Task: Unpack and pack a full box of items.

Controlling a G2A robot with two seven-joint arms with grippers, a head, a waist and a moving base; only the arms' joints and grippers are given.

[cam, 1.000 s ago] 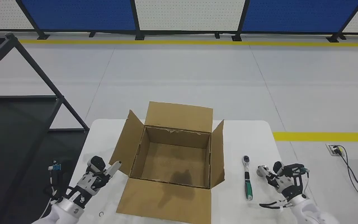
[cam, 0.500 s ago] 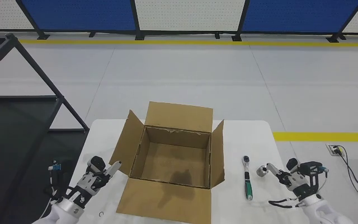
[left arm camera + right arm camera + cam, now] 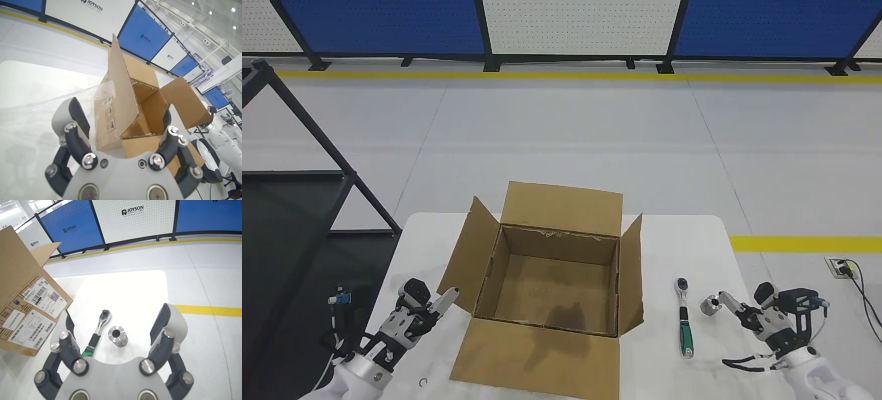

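The white bench (image 3: 682, 245) carries an open cardboard box (image 3: 560, 245) at its middle. All four flaps of the box are folded outward, and its bare cardboard floor shows from above. Printed labels cover the box's right outer wall, and a strip of clear tape (image 3: 103, 91) hangs off the edge of its left flap.

The left claw (image 3: 122, 106) sits high over the near left part of the bench, just outside the box's left flap. It points at the box's near left corner with its fingers spread wide apart. The right claw (image 3: 117, 313) is over the near right part of the bench, well apart from the box, and its fingers are also spread wide.

A ratchet wrench (image 3: 100, 325) lies flat on the bench to the right of the box. Its green-and-black handle is toward the robot and its chrome head points away. A short steel socket (image 3: 117, 336) with a dark bore in its end face rests on the bench, just beside the wrench on the side away from the box. The socket lies just ahead of the right claw's spread fingers.
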